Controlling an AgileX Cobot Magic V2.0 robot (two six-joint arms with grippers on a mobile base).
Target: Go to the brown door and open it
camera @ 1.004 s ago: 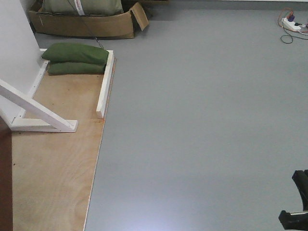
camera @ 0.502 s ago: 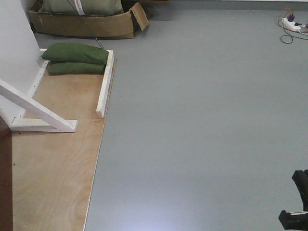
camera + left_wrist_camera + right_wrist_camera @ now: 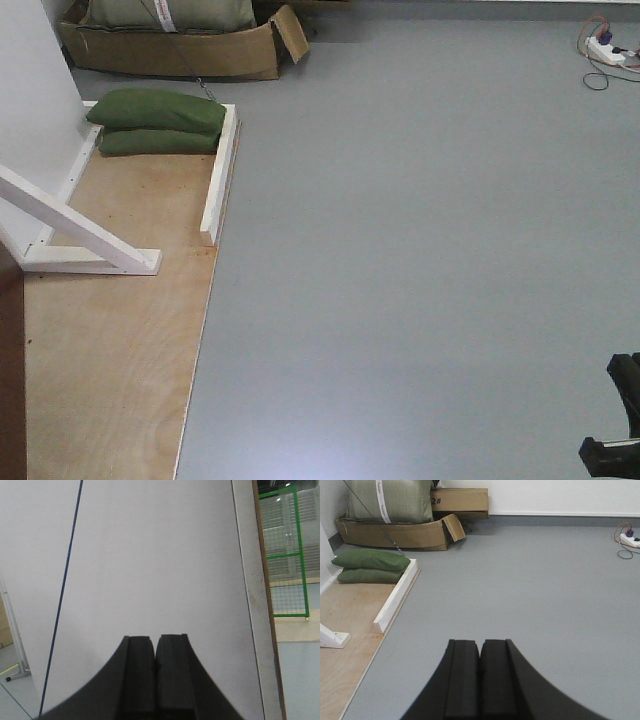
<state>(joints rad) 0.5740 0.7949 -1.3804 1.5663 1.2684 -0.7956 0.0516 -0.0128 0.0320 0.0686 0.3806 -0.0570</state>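
A narrow dark reddish-brown strip, the brown door (image 3: 8, 380), shows only at the lower left edge of the front view; its handle is out of view. My left gripper (image 3: 155, 639) is shut with nothing held and faces a plain white panel (image 3: 150, 555) close ahead. My right gripper (image 3: 480, 642) is also shut and empty, pointing over the grey floor (image 3: 545, 590). A black part of the right arm (image 3: 618, 420) pokes in at the bottom right of the front view.
A plywood base (image 3: 120, 340) carries white wooden braces (image 3: 80, 235) and a white rail (image 3: 218, 175). Green sandbags (image 3: 155, 120) lie at its far end. A cardboard box (image 3: 180, 50) sits behind them. A power strip with cables (image 3: 605, 50) lies far right. A green mesh fence (image 3: 287, 555) stands past the panel.
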